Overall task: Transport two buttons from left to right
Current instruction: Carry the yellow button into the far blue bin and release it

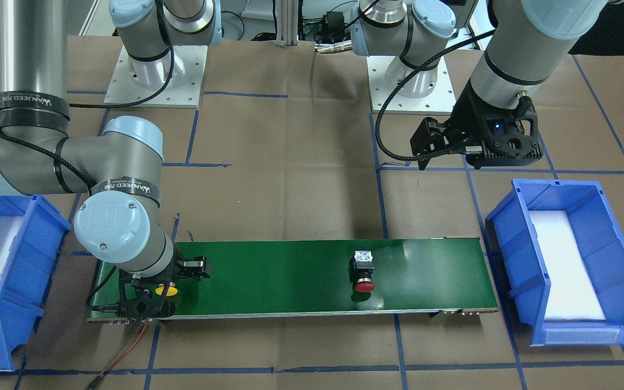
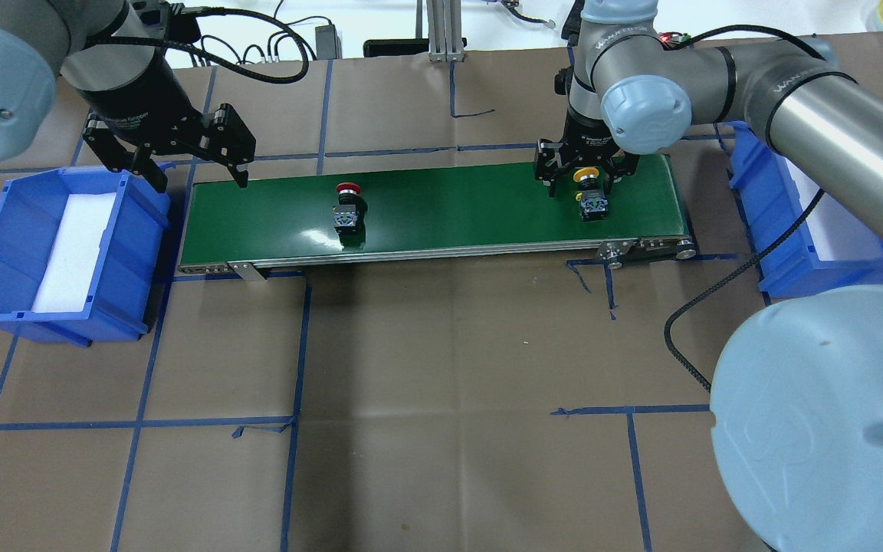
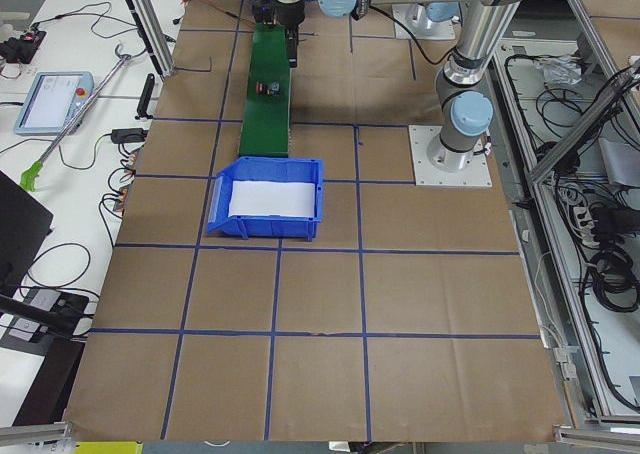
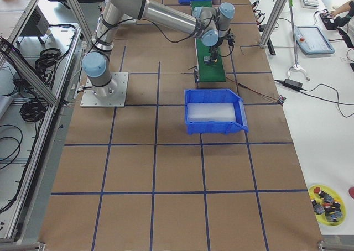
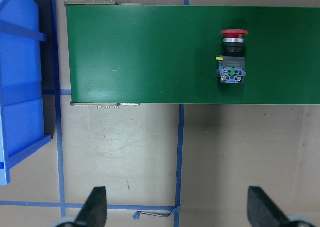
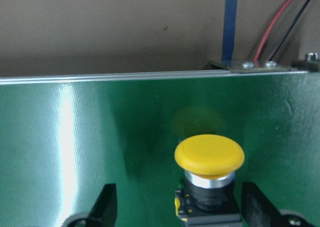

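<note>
— While your right gripper (image 2: 582, 184) sits low at the right end of the belt (image 2: 449, 207), its jaws stand apart on either side of the yellow button (image 2: 591, 192), not pinching it. You have it there, I judge, because that button lies nearest the right bin (image 2: 832, 270) and is the next to lift off.

— Agreed, and your right wrist view proves the gap: a finger (image 6: 106, 207) stands on each flank of the black body, with green belt showing between finger and button. Overhead, the fingers crowd the cap and you cannot judge that.

— Your left gripper (image 2: 200, 180) hangs above the belt's left end beside the left bin (image 2: 66, 326), wide open and holding nothing. I read that as parked clear of the red button (image 2: 348, 207).

— That red button lies on its side on the belt, left of the middle, cap pointing away from the robot. Your left wrist view shows its terminal end sharply; the front view gives you only a pale patch there.

— Neither button is in the right bin, so you are mid-task. Close squarely on the body, below the cap, or it may roll.
</note>
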Controlling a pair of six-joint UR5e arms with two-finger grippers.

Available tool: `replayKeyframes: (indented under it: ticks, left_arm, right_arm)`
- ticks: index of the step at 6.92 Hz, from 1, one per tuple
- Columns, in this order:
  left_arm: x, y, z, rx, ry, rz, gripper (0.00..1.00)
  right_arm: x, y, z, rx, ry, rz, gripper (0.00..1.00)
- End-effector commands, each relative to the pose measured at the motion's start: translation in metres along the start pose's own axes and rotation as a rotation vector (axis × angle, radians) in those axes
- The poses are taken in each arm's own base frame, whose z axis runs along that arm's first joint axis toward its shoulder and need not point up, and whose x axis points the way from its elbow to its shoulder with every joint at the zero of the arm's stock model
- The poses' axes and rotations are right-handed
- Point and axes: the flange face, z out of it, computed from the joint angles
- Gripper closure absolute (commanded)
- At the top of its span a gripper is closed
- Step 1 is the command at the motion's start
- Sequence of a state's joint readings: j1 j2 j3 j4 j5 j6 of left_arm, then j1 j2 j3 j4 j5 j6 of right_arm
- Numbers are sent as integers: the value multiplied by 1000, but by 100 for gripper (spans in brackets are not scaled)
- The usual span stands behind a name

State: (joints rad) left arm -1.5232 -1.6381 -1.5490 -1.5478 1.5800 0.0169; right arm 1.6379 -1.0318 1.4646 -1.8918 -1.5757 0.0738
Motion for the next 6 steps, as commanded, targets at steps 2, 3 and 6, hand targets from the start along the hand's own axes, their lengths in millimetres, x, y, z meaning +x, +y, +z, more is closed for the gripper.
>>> replayKeyframes:
  ticks: [2,3,6]
  left_arm:
    - [0,0,0,1,0,0,0]
    - [0,0,-1,3,0,0,0]
    - [0,-1,-3,6,0,0,0]
  right_arm:
    - [26,-2,-4,-1,130,-35,90]
    - [32,0,-8,-17,145,-32,93]
    - [84,7,-82,63,150,24,97]
